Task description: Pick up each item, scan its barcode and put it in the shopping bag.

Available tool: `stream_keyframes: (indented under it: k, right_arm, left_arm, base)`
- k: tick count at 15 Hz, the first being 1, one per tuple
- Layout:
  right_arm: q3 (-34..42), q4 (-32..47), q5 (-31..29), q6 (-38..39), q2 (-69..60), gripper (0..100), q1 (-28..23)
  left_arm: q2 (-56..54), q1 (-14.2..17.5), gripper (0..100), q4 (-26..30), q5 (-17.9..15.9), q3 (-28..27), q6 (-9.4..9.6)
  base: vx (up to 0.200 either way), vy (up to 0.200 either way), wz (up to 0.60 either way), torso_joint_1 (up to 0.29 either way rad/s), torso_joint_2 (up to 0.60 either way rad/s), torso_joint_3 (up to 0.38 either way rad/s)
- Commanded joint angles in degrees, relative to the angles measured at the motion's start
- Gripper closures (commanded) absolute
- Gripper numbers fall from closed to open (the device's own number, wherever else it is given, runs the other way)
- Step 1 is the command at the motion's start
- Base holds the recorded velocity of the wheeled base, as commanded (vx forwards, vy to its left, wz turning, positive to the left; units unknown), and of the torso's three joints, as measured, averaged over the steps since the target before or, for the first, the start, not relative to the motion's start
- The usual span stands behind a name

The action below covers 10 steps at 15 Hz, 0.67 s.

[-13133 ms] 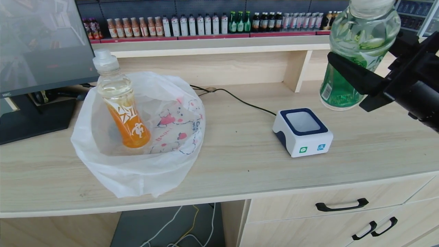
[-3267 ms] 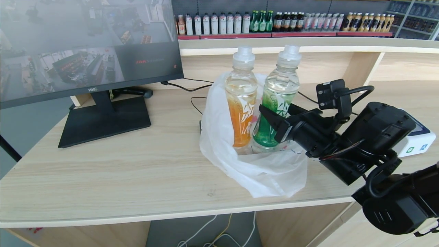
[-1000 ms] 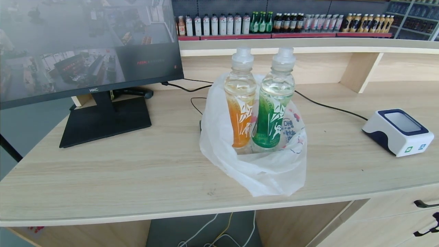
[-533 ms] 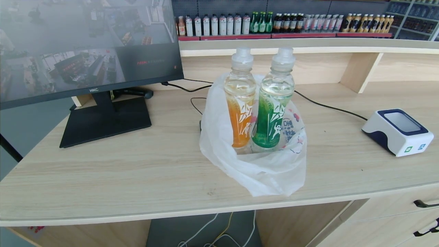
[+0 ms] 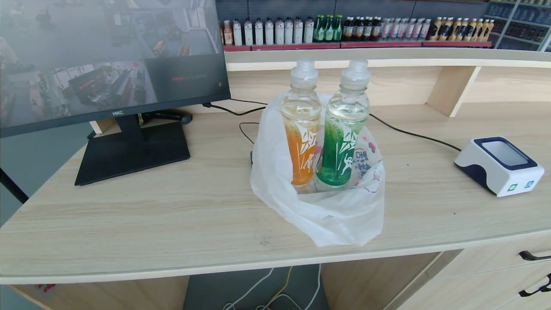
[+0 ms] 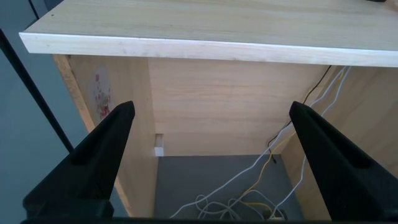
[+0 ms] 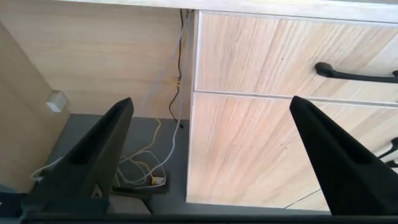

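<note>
On the pale wooden table [image 5: 172, 215], the thin white plastic shopping bag [image 5: 327, 219] sits near the middle with its mouth folded open. Two drinks stand upright inside it, side by side and touching or almost so. The clear plastic bottle with an orange label [image 5: 301, 146] is on the left and the clear plastic bottle with a green label [image 5: 342, 146] on the right, both capped. The small white and dark-blue box scanner [image 5: 499, 165] rests well apart from the bag at the right end of the table, its window facing up with nothing over it. The left gripper [image 6: 211, 107] hangs below the table's near edge, its fingers spread wide with nothing between them, facing the wooden panel and loose cables [image 6: 249, 193] under the table. The right gripper [image 7: 211, 101] is likewise low, in front of the wooden drawer fronts [image 7: 280, 56], fingers spread and holding nothing. Judged from this, the task looks finished or very nearly so: both drinks seen on the table are in the bag and neither gripper carries anything. Whether each barcode was read cannot be told from the pictures. All that could be left is a further item lying outside the view, if there is one. The bottles on the far red shelf [image 5: 344, 30] read as store stock, not as goods to be packed. The black flat monitor [image 5: 112, 64] at the far left plays no part.
</note>
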Motion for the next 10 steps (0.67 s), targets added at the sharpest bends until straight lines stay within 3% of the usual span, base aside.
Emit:
stream_keyframes:
  k: [1, 2, 6, 10]
  right_arm:
    - [0.01, 0.07, 0.09, 0.57, -4.40, 0, -0.64]
    - [0.01, 0.07, 0.00, 1.36, -4.40, 0, -0.64]
    - [0.01, 0.07, 0.00, 1.72, -4.40, 0, -0.64]
    - [0.01, 0.07, 0.00, 1.72, -4.40, 0, -0.64]
  left_arm:
    - [-0.02, -0.04, 0, 0.00, 0.00, 0.00, -0.10]
    - [-0.02, -0.04, 0, 0.00, 0.00, 0.00, -0.10]
    - [-0.02, 0.05, 0, 0.00, 0.00, 0.00, -0.19]
    - [-0.02, 0.05, 0, 0.00, 0.00, 0.00, -0.27]
  base:
    - [0.000, 0.000, 0.00, 0.000, 0.00, 0.000]
    - [0.000, 0.000, 0.00, 0.000, 0.00, 0.000]
    - [-0.200, 0.000, 0.00, 0.001, 0.00, 0.001]
    - [0.000, 0.000, 0.00, 0.000, 0.00, 0.000]
